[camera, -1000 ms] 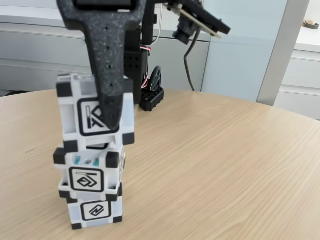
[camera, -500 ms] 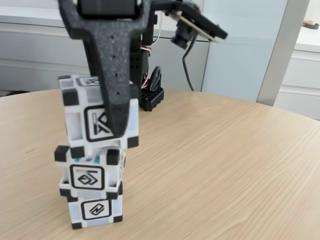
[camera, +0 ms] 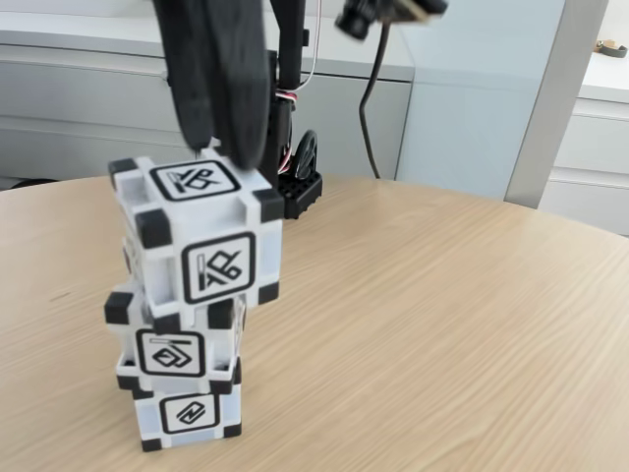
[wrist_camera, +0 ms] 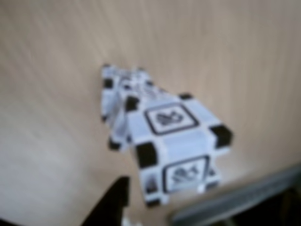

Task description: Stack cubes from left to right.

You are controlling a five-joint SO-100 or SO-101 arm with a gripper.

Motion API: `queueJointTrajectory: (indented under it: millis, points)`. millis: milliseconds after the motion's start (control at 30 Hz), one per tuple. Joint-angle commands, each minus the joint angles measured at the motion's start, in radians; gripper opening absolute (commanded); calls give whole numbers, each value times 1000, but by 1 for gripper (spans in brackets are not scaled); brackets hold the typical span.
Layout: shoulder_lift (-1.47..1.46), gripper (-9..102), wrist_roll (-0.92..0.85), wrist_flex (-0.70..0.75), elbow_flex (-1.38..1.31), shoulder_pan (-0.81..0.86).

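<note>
1. In the fixed view all three cubes stand in one column at the near left of the bench (camera: 423, 324): the bottom cube (camera: 187, 413) on the wood, the middle cube (camera: 177, 344) on it, and the top cube (camera: 201, 241) on that.

2. The relation that matters: the top cube lies directly below the gripper (camera: 221, 147), whose dark fingers hang just over the cube's far upper edge. Whether a fingertip touches that top face cannot be told.

3. The top cube does not sit square. It is turned about the upright axis against the two below, and it overhangs the middle cube toward the right and near side, slightly tilted.

4. The wrist view looks down the column, blurred: the top cube (wrist_camera: 178, 150) covers most of the lower ones, with one dark fingertip (wrist_camera: 113, 202) low at the left, beside the cube and apart from it.

5. The gripper holds nothing; how far its jaws stand apart I cannot tell.

6. Judgement: the stack looks complete, so what remains is a straight-up retreat; any sideways brush could topple the overhanging cube.
</note>
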Motion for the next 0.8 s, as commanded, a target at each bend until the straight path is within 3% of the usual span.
queueJointTrajectory:
  millis: [0,33,100,133,467,767]
  points:
    - [124,31,26,8,-15,-11]
    - [152,25,44,6,-15,-11]
    - [204,4,114,-6,-14,-35]
    - [229,0,133,-9,-14,-71]
    - [239,0,376,-11,163,-411]
    - [241,0,462,-12,333,-494]
